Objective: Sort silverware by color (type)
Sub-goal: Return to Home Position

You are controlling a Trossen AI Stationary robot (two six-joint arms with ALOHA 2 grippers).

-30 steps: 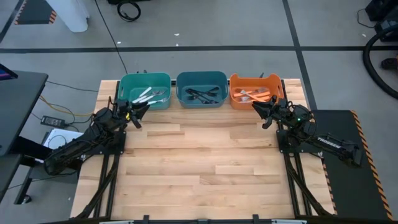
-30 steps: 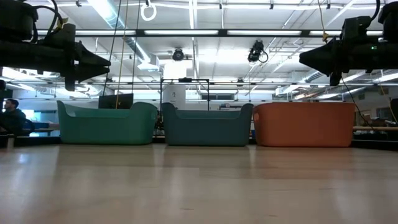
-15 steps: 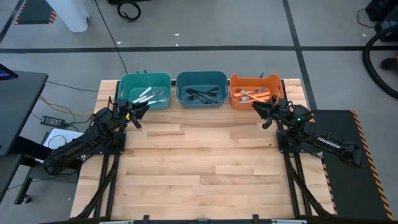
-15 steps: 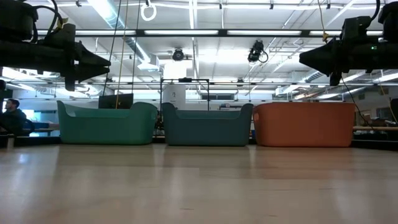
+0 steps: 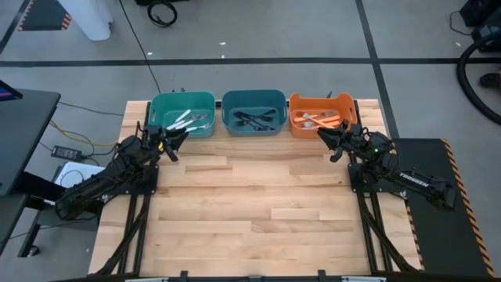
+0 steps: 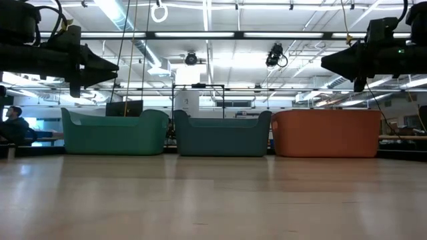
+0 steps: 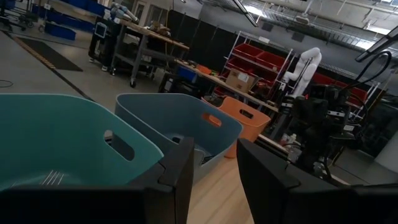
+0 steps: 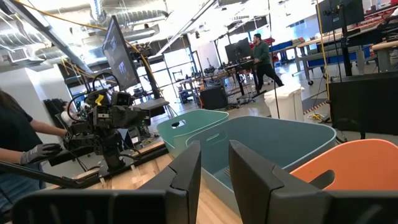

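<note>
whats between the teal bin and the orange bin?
The blue bin, with black silverware inside. It sits in line between the teal bin and the orange bin. The high view shows this; the low view confirms the order.

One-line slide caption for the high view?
Silverware sorted into teal bin, blue bin, orange bin; left gripper, right gripper open, empty.

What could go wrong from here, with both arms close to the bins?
1. The left end effector hangs right beside the teal bin; a careless move might push it.
2. The right end effector is just as near the orange bin.
3. A person's gloved hand shows beyond the left arm; it might come within reach.
</note>
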